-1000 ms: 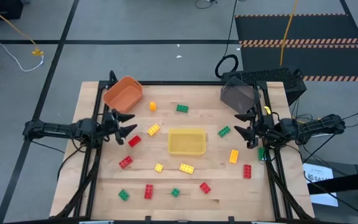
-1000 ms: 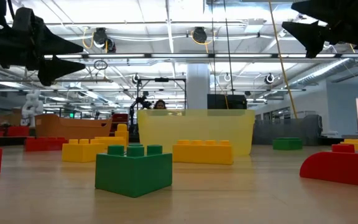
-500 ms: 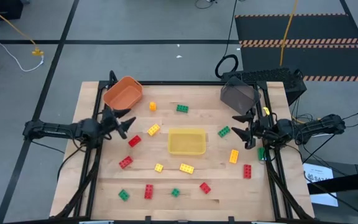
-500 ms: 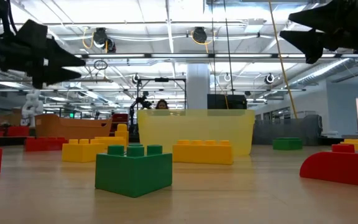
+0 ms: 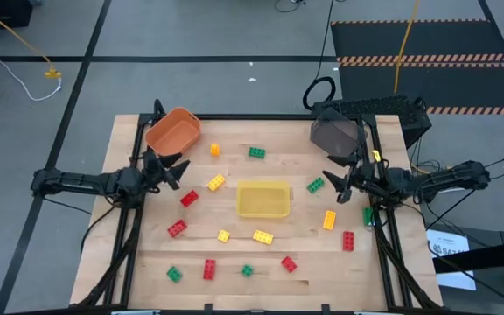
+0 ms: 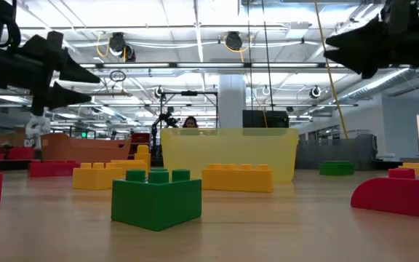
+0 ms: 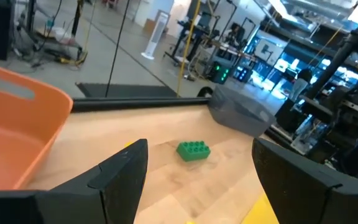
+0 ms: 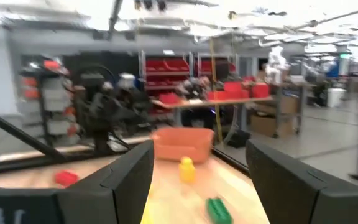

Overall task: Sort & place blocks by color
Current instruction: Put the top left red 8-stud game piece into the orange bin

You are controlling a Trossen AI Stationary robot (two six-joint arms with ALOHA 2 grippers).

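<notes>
Several small studded blocks lie flat and scattered on the wooden table [image 5: 129,254]: red ones [image 5: 189,198], yellow ones [image 5: 216,182] and green ones [image 5: 315,185]. My left gripper [image 5: 175,171] hovers open above the table's left side, beside the orange bin [image 5: 175,131]. Its wrist view looks past the open fingers [image 7: 123,174] at a green block [image 7: 194,150]. My right gripper [image 5: 332,178] hovers open at the right side, near the dark grey bin [image 5: 338,136]. In the low view both grippers, left [image 6: 78,84] and right [image 6: 340,51], hang well above the blocks.
A yellow bin [image 5: 262,199] stands mid-table, with blocks around it on all sides. The orange bin sits at the far left corner and the dark grey bin at the far right. One green block [image 5: 367,215] lies at the right edge under my right arm.
Both grippers have rolled at the wrist while hovering in about the same place. The left one has swung its fingers a little toward the far edge. Neither has opened or shut, and no block has moved.
</notes>
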